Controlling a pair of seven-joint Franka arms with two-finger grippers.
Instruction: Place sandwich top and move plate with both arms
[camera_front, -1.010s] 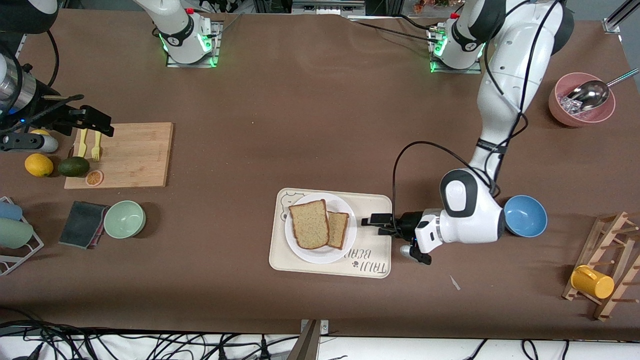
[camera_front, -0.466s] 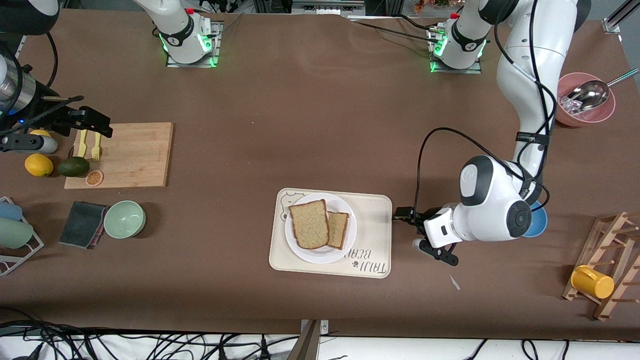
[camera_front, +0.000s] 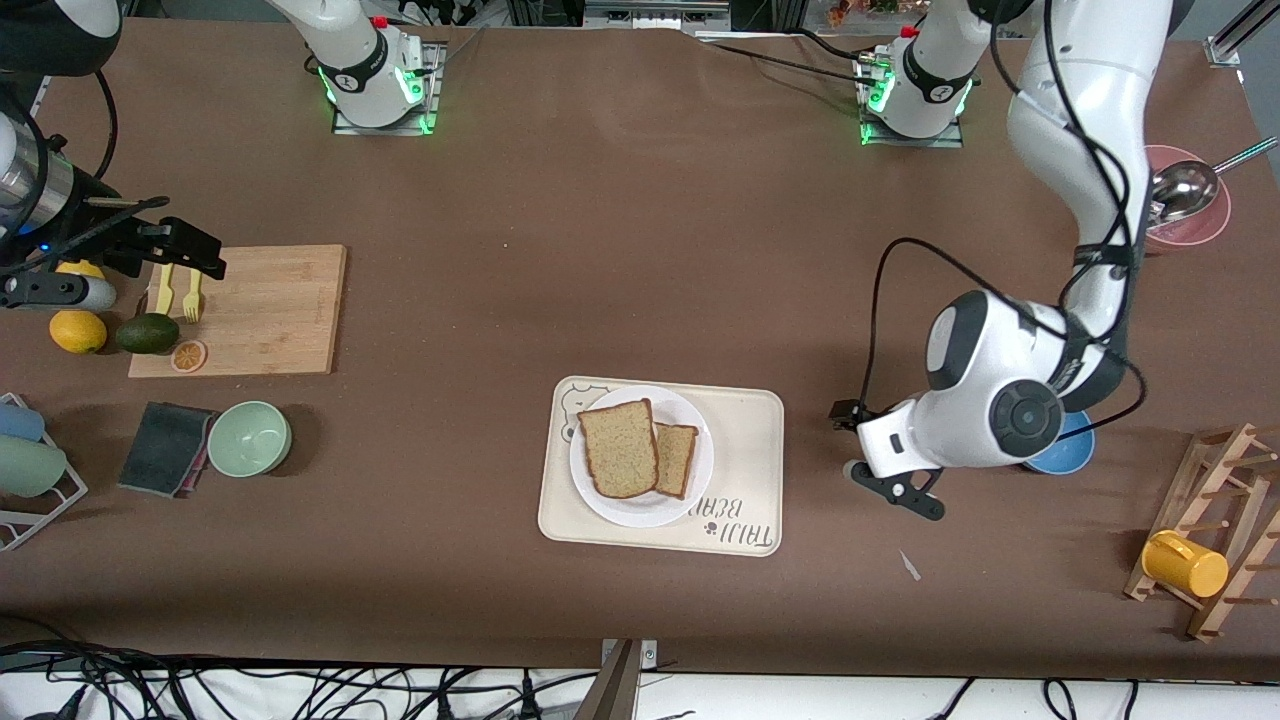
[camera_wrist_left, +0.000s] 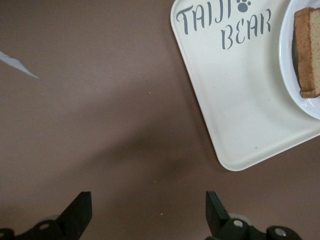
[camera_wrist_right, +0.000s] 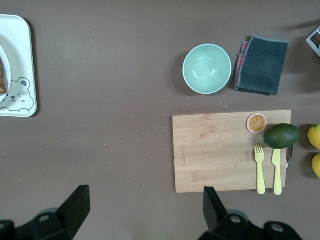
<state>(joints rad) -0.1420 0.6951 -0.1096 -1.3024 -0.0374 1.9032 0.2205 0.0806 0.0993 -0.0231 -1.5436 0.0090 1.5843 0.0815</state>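
Brown table (camera_front: 620, 250) | one plate (camera_front: 641, 512), two bread slices | left hand (camera_wrist_left: 147, 215), right hand (camera_wrist_right: 142, 212) wide, empty

Left gripper (camera_front: 846, 415) now off the tray (camera_front: 745, 440).

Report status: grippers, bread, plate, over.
Left gripper open over bare table beside tray; right gripper open over cutting board. Sandwich top on plate. Nothing blocking.

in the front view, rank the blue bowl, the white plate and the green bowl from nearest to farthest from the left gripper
From the left gripper, open over bare table beside the tray:
1. Blue bowl, partly hidden under the left arm's wrist, toward the left arm's end.
2. White plate, on the tray, holding the bread.
3. Green bowl, toward the right arm's end.
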